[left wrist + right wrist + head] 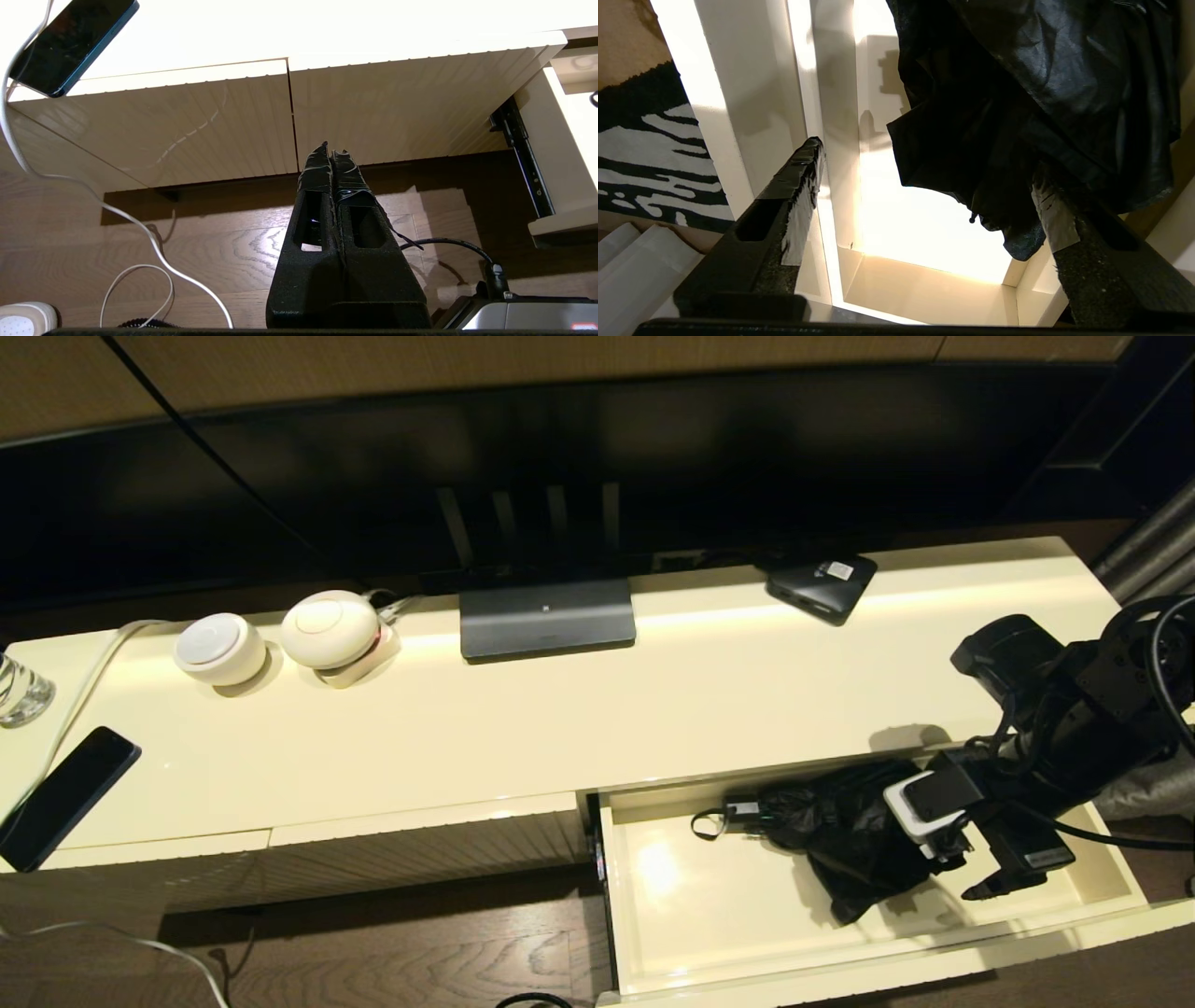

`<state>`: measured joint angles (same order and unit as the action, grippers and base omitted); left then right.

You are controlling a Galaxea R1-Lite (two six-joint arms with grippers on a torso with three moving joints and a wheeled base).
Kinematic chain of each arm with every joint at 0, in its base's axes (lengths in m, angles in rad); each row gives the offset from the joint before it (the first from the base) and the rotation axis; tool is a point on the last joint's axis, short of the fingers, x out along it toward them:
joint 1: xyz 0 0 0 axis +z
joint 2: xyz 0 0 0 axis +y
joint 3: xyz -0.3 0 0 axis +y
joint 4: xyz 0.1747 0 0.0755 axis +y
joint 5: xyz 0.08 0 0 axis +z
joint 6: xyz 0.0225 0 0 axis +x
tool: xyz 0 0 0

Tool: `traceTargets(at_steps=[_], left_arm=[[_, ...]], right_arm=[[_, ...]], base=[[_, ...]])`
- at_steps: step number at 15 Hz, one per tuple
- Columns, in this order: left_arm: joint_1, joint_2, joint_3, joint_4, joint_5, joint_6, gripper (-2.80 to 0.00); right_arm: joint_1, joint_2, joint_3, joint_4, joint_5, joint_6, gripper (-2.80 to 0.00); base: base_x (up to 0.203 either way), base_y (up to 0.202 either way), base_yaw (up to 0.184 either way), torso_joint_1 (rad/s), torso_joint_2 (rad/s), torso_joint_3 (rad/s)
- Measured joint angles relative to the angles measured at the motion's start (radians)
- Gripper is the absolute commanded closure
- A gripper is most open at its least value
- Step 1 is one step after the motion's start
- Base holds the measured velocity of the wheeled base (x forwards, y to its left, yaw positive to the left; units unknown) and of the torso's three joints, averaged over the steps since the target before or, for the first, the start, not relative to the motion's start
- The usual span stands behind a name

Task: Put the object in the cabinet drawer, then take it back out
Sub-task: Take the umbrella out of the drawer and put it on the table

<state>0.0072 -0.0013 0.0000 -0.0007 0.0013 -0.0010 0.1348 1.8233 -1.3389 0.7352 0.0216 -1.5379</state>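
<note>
The cabinet drawer stands pulled out at the right of the cream cabinet. The object, a black compact umbrella, lies inside it with its handle and wrist loop pointing left. My right gripper reaches down into the drawer at the umbrella's right end. In the right wrist view this gripper is open, jaws wide apart. One finger is against the glossy fabric; the other is free over the drawer wall. My left gripper is shut and parked low in front of the ribbed panels.
On the cabinet top lie a phone, two white round devices, a dark router with four antennas and a flat black box with a white label. A glass stands far left. White cables trail on the wooden floor.
</note>
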Motion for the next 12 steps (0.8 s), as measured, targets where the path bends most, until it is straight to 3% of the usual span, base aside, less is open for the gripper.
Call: traceTargets(at_steps=[12], left_arm=[[0.000,0.000,0.000,-0.001,0.000,0.000,0.00]], right_arm=[[-0.043,0.095,-0.003,-0.158,-0.002,0.008,-2.80]], base=[[0.000,0.000,0.000,0.000,0.00,0.000]])
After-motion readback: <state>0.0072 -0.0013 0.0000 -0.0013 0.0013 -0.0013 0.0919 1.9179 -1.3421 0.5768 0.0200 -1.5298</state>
